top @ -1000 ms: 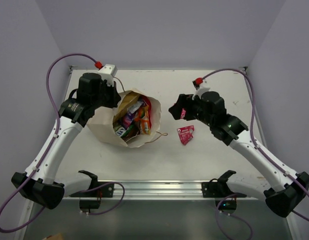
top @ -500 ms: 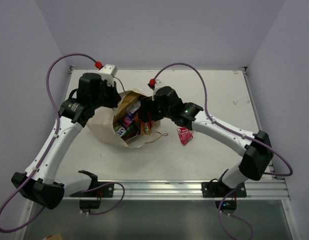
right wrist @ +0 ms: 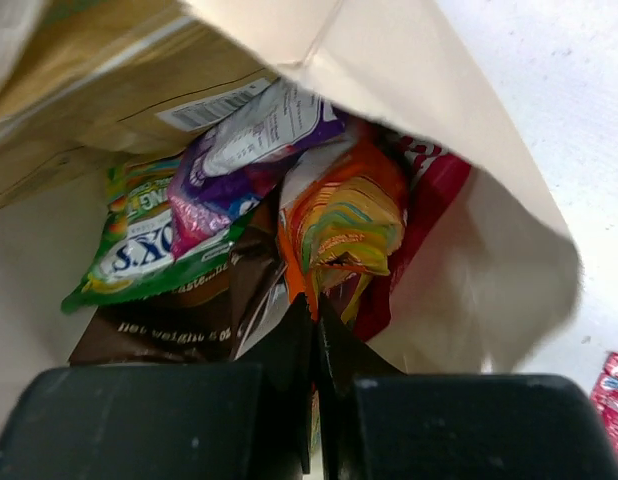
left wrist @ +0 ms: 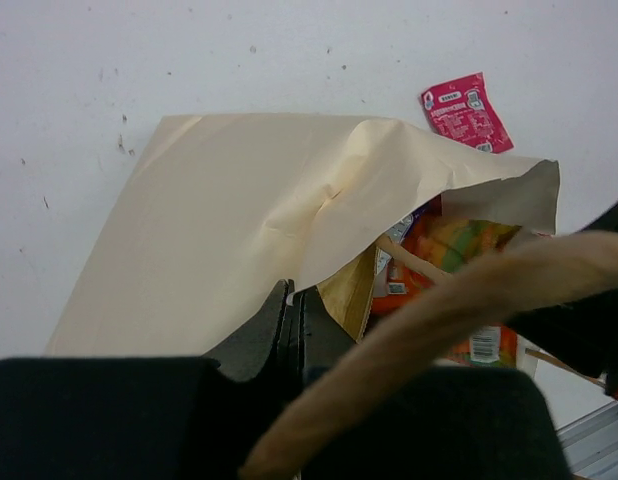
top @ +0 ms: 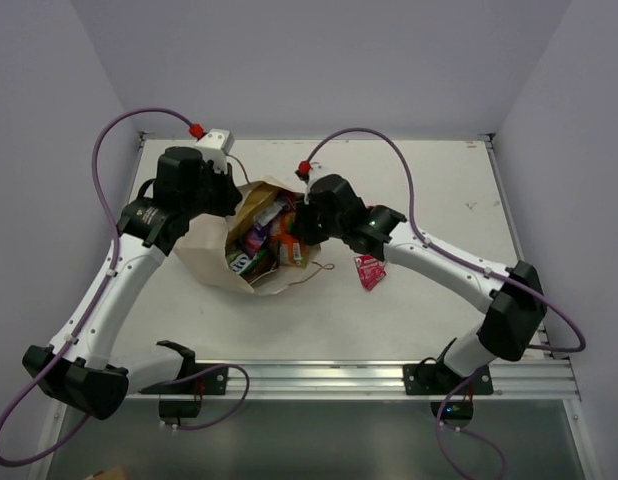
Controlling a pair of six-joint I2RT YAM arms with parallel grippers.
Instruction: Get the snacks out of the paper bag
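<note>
The cream paper bag (top: 214, 255) lies on its side with its mouth toward the right arm. My left gripper (left wrist: 292, 296) is shut on the upper rim of the bag, holding the mouth up. Inside are the snacks: an orange packet (right wrist: 344, 225), a green packet (right wrist: 139, 250), a purple packet (right wrist: 239, 160), a dark brown chip bag (right wrist: 179, 325), a red bag (right wrist: 429, 195) and a tan-yellow bag (right wrist: 99, 100). My right gripper (right wrist: 316, 305) is inside the mouth, shut on the orange packet's lower edge. In the top view it (top: 295, 228) sits at the bag opening.
A small pink packet (top: 370, 270) lies on the white table to the right of the bag, and a second pink packet (left wrist: 465, 112) lies beyond the bag. A brown string handle (top: 319, 270) trails from the bag mouth. Walls enclose the table on three sides.
My right arm swung left from above a pink packet into the bag mouth, and its jaws closed on the orange packet. The left gripper and bag stayed put.
</note>
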